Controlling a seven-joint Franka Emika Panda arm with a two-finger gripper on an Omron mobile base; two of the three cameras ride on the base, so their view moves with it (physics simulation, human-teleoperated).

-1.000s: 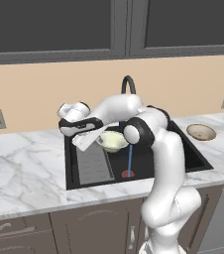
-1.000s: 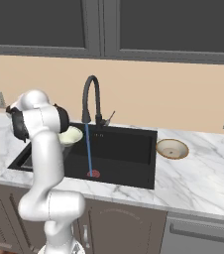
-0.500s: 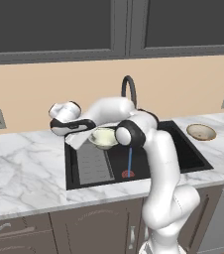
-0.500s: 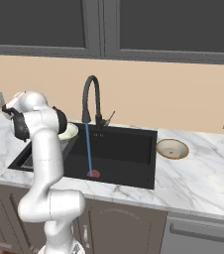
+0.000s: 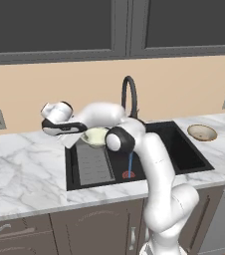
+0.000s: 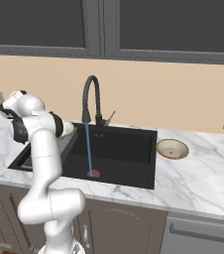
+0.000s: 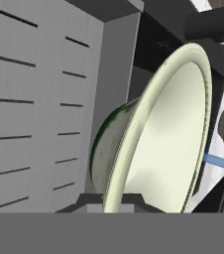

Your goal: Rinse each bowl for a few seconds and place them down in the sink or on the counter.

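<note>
Cream-green bowl (image 5: 95, 136) hangs over the left part of the black sink (image 5: 184, 154), above the grey ribbed rack (image 5: 93, 164), pinched by its rim in the gripper (image 5: 74, 133). In the hand view the bowl (image 7: 153, 144) stands on edge, its rim running up from between the two dark finger tips, with the slotted rack behind it.

Over the last second the arm has swung left: the hand and bowl, which were nearer the water stream (image 5: 130, 162), now sit further toward the sink's left edge, well apart from the falling water. The faucet (image 6: 90, 99) is still running, the stream landing on the red drain (image 6: 93, 173). That reads as the rinse of this bowl being over and the arm carrying it to a set-down spot, either on the rack or on the marble counter (image 5: 20, 169) just left of the basin.

Jaws are closed tight on the bowl's thin rim, with no gap showing beyond the wall they clamp.

Beige bowl (image 6: 172, 148) with the brownish rim rests on the counter to the right of the sink, not yet rinsed by the look of things.
</note>
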